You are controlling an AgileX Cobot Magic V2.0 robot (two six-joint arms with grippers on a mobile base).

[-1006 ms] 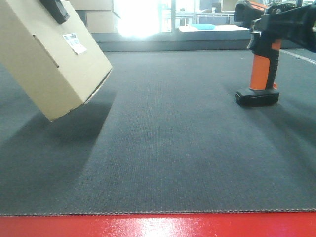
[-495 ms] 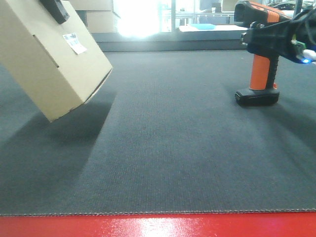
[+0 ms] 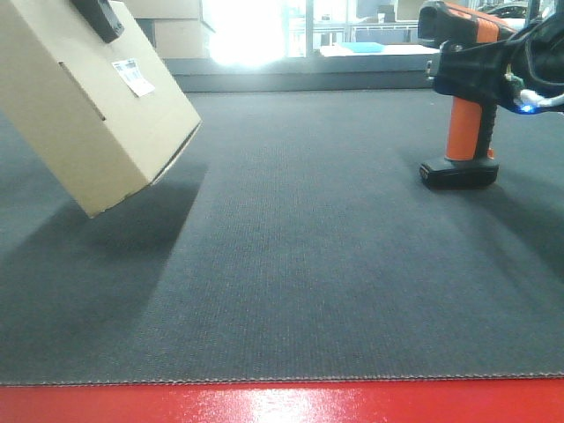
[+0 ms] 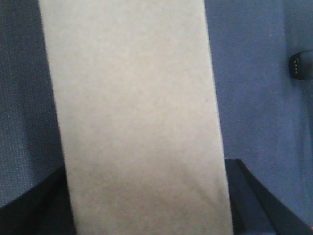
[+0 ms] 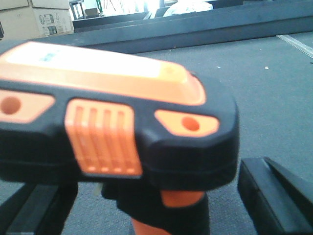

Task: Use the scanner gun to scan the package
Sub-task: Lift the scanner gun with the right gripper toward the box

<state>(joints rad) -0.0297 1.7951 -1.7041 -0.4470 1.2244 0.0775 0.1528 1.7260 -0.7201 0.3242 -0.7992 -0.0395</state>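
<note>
The package (image 3: 88,115), a tan cardboard box with a white barcode sticker (image 3: 132,77) and a thin slot, hangs tilted at the upper left, its lowest corner close to the dark mat. My left gripper (image 4: 146,205) is shut on it; one black finger (image 3: 97,18) shows at its top, and the box fills the left wrist view (image 4: 137,112). The scanner gun (image 3: 467,123) stands upright on its black foot at the right. My right gripper (image 3: 471,75) straddles its neck below the head (image 5: 117,122), open, with gaps beside both fingers (image 5: 279,196).
The dark grey mat (image 3: 300,264) ends in a red strip (image 3: 282,401) at the front. Stacked cardboard boxes (image 3: 176,35) stand behind the package. A raised dark ledge (image 3: 308,75) borders the back of the mat.
My right gripper has shifted left and a little lower around the scanner gun's neck. The package and the left gripper have stayed where they were.
</note>
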